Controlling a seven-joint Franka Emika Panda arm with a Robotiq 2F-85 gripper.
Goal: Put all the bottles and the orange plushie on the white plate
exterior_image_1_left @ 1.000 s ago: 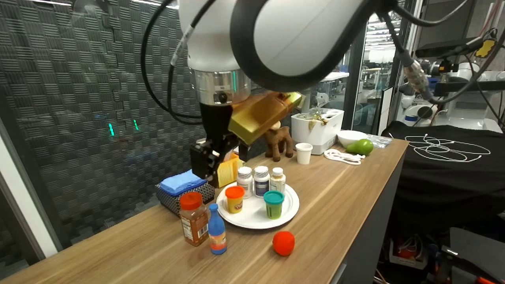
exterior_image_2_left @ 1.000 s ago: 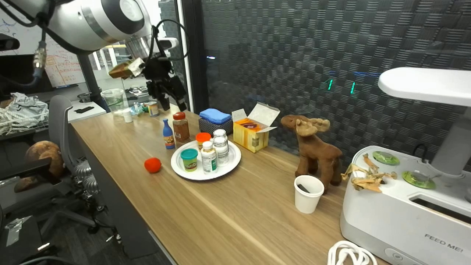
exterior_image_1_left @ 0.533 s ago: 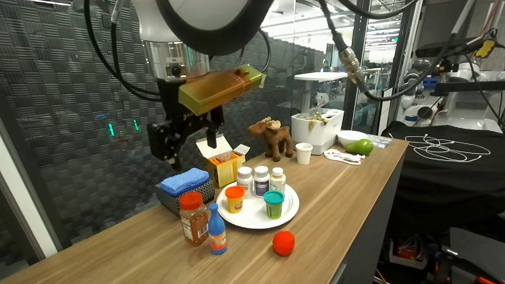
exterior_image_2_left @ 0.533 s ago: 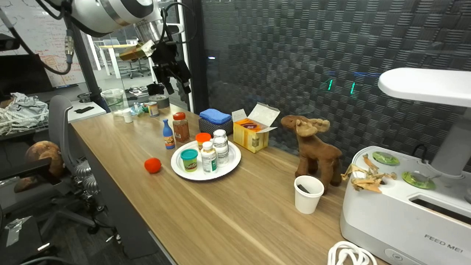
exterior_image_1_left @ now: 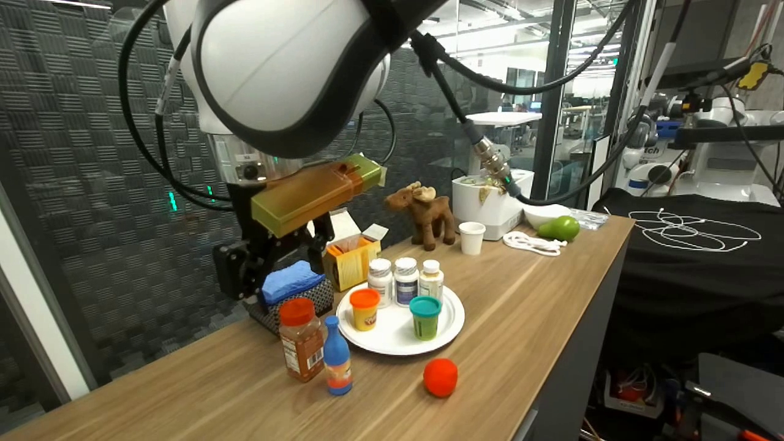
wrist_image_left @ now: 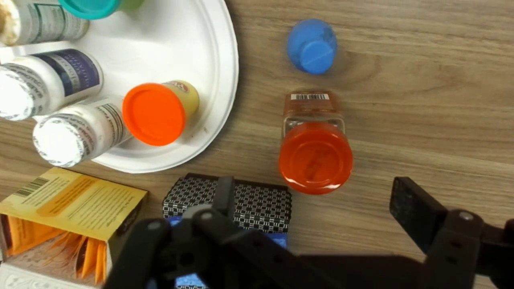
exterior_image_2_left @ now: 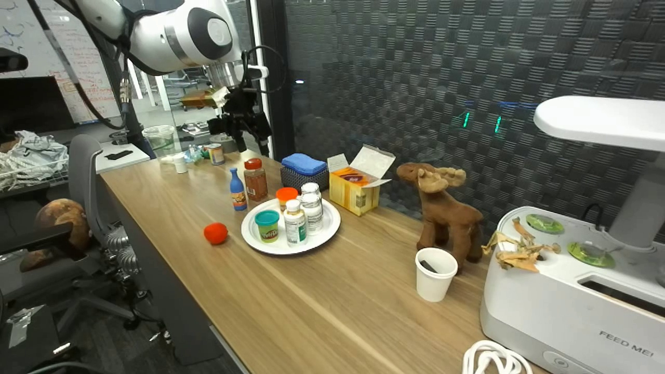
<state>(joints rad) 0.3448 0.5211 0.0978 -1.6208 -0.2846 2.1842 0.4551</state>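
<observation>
Fetching the red-capped bottle (wrist_image_left: 316, 158) near the wrist view's centre looks like our step: gripper (wrist_image_left: 313, 196) spread and empty, height unclear, we should descend, then clasp.

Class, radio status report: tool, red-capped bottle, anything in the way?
Tool open, empty. Red-capped bottle upright on the table, off the white plate. Patterned box and blue bottle close by, may crowd the grip.
</observation>
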